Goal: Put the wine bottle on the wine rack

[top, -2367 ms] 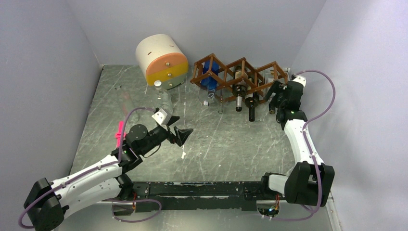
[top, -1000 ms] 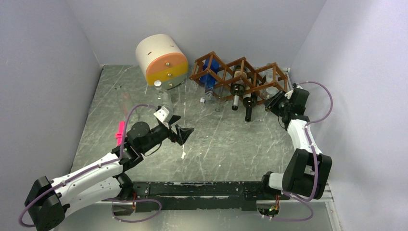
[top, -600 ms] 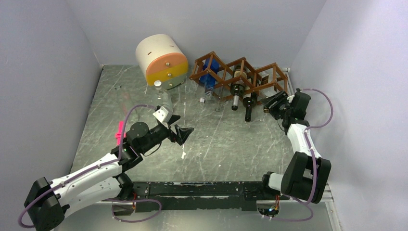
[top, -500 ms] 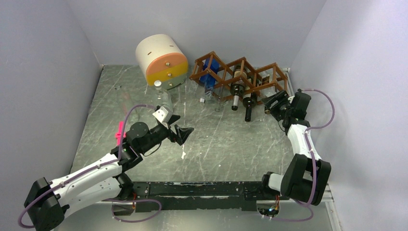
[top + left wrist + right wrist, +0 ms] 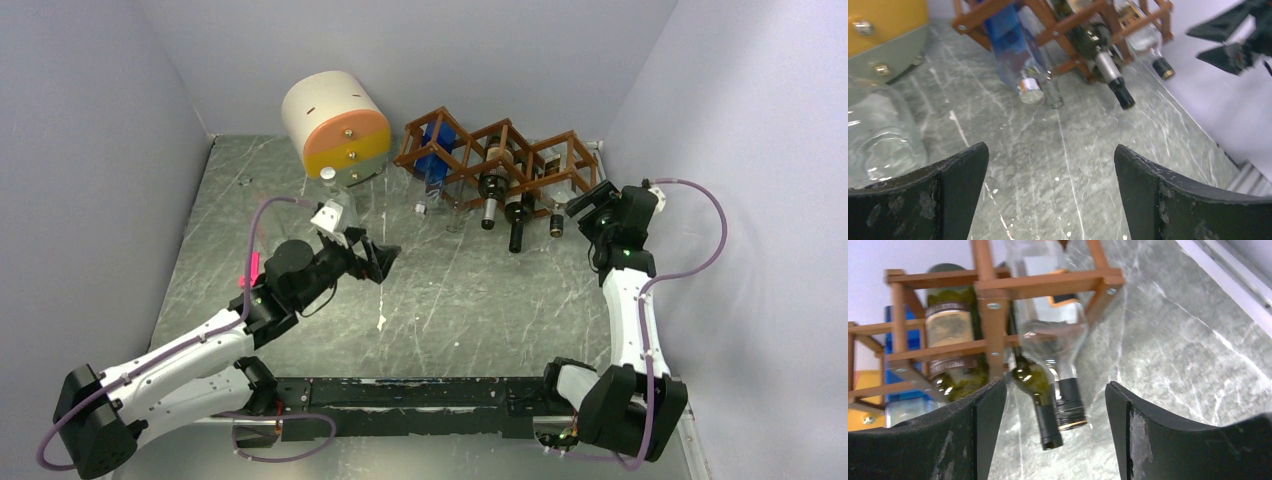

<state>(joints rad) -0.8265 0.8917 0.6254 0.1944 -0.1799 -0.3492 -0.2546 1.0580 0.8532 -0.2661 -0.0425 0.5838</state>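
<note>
A: Is the right wall (image 5: 740, 150) crowding anything?
B: The right claw (image 5: 588, 203), hovering open at two o'clock. The clear glass wine bottle (image 5: 1063, 347) is lying in the rightmost cell of the reddish-brown wooden lattice rack (image 5: 1048, 282). The left claw (image 5: 378, 262) is gaping.

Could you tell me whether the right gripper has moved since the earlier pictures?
Yes. The right gripper has shifted a little beside the right end of the wine rack, jaws open, with the clear bottle still in the rack.
</note>
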